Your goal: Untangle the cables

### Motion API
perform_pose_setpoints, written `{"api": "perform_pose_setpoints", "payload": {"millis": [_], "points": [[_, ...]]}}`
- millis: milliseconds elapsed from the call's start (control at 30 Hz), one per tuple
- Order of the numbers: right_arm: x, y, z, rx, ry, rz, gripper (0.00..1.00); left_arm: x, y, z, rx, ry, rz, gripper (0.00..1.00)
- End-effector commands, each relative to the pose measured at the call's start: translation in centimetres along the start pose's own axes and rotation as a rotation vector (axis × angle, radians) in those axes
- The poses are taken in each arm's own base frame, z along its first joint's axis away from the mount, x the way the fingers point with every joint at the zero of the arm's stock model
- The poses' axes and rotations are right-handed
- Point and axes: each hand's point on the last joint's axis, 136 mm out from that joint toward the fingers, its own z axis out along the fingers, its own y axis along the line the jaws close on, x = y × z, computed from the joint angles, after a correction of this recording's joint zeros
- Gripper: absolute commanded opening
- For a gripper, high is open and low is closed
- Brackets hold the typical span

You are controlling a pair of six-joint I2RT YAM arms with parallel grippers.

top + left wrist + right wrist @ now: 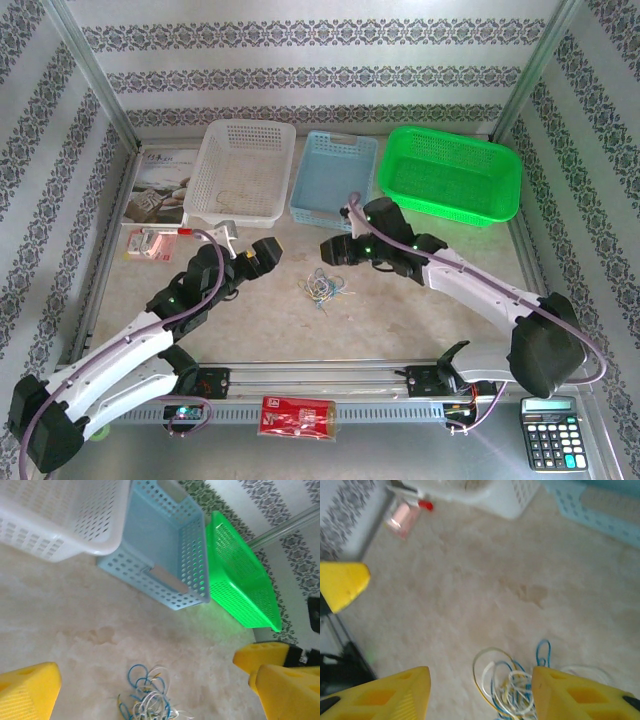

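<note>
1. Yellow fingers (pixel 375 695) of the right pincer (pixel 480 680) frame the bottom of its wrist view. They stand apart and pinch nothing. The cables (pixel 512 685) lie on the desk (pixel 270 320) under the gap, partly hidden by the right-hand finger.
2. Seen from above, the cables form one small clump of yellow, white and blue-green loops. It sits on bare desk between the two arms, a little nearer the bases than either pincer.
3. The left pincer (pixel 262 255) is spread wide and empty. It hovers near the clump on its left, not touching it.
4. Progress looks small. The loops cross over one another in a single knot, and only one yellowish strand lies on its own, in the white basket.
5. What is left, by this reading, is most of the job: take hold of a cord, pull it free, and repeat for each colour.
6. A white basket (pixel 240 170), a blue basket (pixel 335 178) and a green basket (pixel 455 172) stand in a row at the far side, well apart from the cables.
</note>
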Motion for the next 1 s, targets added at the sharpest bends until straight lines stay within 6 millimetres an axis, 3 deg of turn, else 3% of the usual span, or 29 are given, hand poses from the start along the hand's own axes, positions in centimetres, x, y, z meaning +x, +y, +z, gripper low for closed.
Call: {"api": "perform_pose_setpoints", "payload": {"millis": [0,267,600,700,800,967], "points": [[3.6,-1.8,0.8,0.102,0.106,-0.08,0.57,0.2,1.1,-0.1,-0.011,-0.013,-0.061,1.0],[5.8,-1.7,4.1,0.181,0.223,-0.19,0.56,0.3,1.0,-0.5,-0.001,-0.012,-0.064,1.0],[6.1,-2.4,6.4,0.206,0.28,-0.222,0.47,0.5,0.8,-0.3,0.02,-0.006,-0.077,1.0],[6.2,-2.3,6.8,0.191,0.293,-0.222,0.31,0.7,0.9,0.0,0.018,0.001,-0.078,1.0],[5.9,-1.7,6.3,0.173,0.29,-0.221,0.01,1.1,1.1,0.3,0.017,0.013,-0.08,1.0],[3.9,-0.1,3.8,0.149,0.176,-0.206,0.0,1.7,1.0,0.8,0.029,0.034,-0.084,1.0]]}}
